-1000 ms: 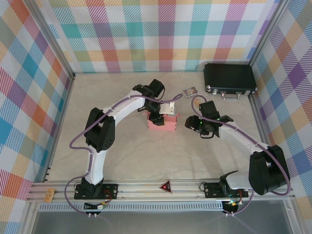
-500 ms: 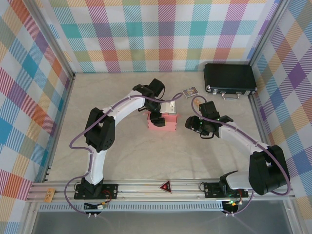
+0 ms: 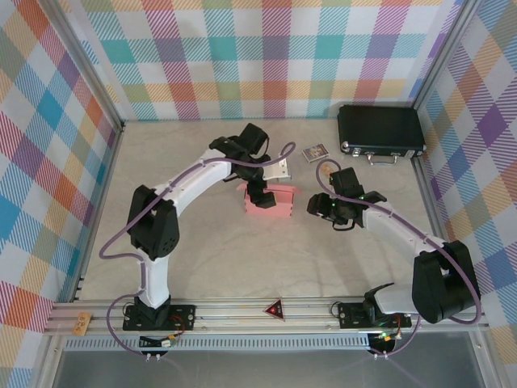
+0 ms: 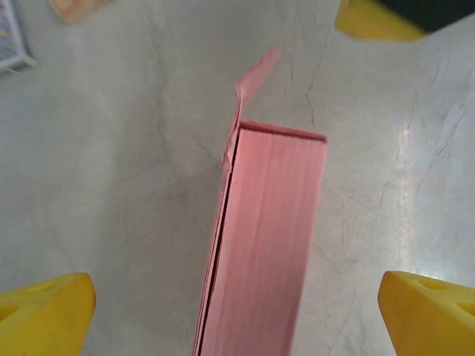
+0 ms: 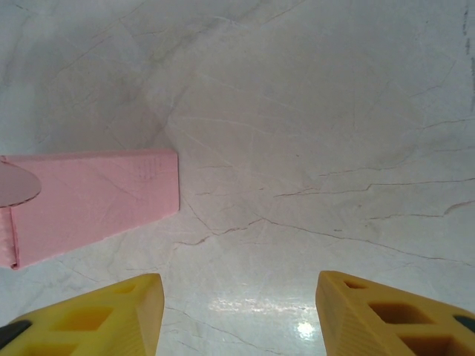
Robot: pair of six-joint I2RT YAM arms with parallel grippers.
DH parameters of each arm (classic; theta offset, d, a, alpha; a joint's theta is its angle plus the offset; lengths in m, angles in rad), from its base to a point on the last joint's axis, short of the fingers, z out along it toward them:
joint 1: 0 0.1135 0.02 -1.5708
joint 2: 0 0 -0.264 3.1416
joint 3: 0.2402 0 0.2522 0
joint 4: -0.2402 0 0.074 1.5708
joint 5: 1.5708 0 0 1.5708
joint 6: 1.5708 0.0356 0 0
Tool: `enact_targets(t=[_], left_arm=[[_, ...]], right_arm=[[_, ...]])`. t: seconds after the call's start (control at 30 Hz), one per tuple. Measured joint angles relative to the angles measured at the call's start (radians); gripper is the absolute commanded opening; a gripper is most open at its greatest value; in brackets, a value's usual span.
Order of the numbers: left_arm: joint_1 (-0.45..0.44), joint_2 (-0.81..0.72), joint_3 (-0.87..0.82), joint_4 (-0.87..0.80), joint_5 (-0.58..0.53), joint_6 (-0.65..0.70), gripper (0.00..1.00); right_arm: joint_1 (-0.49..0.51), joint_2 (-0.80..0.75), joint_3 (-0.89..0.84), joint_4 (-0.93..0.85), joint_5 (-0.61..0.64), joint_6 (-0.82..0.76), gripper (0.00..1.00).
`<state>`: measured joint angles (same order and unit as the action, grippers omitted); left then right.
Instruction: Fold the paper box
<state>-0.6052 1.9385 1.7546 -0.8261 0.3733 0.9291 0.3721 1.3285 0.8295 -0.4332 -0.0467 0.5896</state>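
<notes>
Paper box [image 3: 273, 204]: pink, open, on the table [image 3: 202, 242] between both arms. Left gripper [image 4: 236, 297]: jaws wide, straddling the box, not touching. Right gripper [image 5: 237, 300]: jaws apart, empty, near the box.

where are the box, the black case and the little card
box [image 3: 275, 206], top view, its near face
case [image 3: 380, 128], top view, middle of lid
card [image 3: 315, 151], top view, its face

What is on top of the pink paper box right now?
Nothing rests on the paper box. The left hand hangs above it, open, fingers clear of both sides. From overhead, it covers part of the box's left half.
</notes>
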Motion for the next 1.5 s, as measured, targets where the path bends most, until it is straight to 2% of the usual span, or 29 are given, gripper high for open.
enact_targets(t=[0.2,0.47,0.6,0.77,1.03,1.2,1.5], left_arm=[[0.016,-0.159,-0.123,0.140,-0.024,-0.187,0.98],[0.153,-0.335,-0.314,0.346,-0.094,-0.592,0.92],[0.232,-0.385,-0.357,0.368,-0.136,-0.810,0.92],[0.293,-0.397,-0.378,0.336,-0.182,-0.993,0.92],[0.303,-0.396,-0.415,0.277,-0.153,-1.099,0.88],[0.303,-0.365,-0.415,0.275,-0.069,-1.117,0.81],[0.298,-0.290,-0.415,0.279,0.071,-1.143,0.72]], right_arm=[[-0.001,0.000,0.049,-0.025,0.021,-0.063,0.58],[-0.011,-0.010,0.114,-0.054,0.076,-0.192,0.58],[-0.018,-0.014,0.143,-0.056,0.064,-0.258,0.59],[-0.046,0.027,0.262,-0.087,-0.024,-0.302,0.59],[-0.053,0.090,0.319,-0.087,-0.175,-0.321,0.59],[-0.053,0.146,0.341,-0.080,-0.252,-0.311,0.57],[-0.052,0.197,0.341,-0.084,-0.317,-0.295,0.50]])
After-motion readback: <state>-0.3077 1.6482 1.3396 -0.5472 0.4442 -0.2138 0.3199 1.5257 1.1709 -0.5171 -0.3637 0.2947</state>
